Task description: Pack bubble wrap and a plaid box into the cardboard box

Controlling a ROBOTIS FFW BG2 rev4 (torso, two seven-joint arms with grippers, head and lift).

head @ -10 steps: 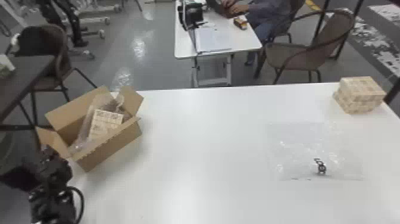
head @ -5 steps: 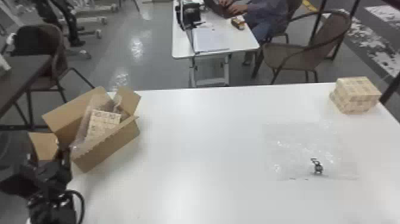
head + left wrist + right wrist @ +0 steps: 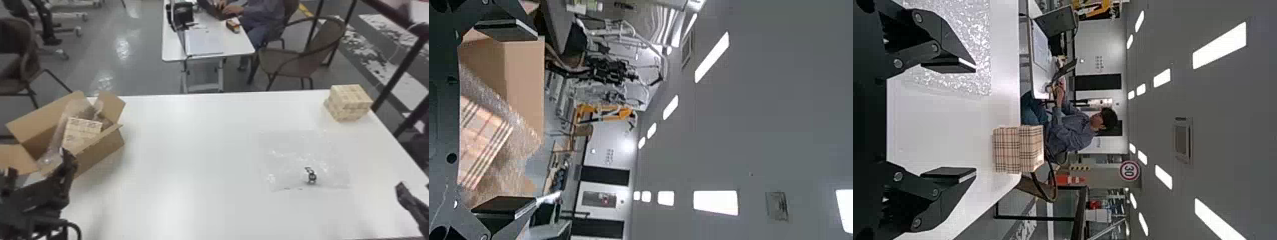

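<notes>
Risking a bent left flap through moving the left fingers so close beside the carton, and risking dragged wrap through catching its loose edge. Possibly leaving the plaid box poking up, leaning amid wrap inside the carton, at the left edge of the counter. Pointing the left fingers forward, roughly level, spreading them wide, holding nothing. Hovering the right fingers near the near right corner, gaping and empty, facing the second plaid box at the far right corner.
</notes>
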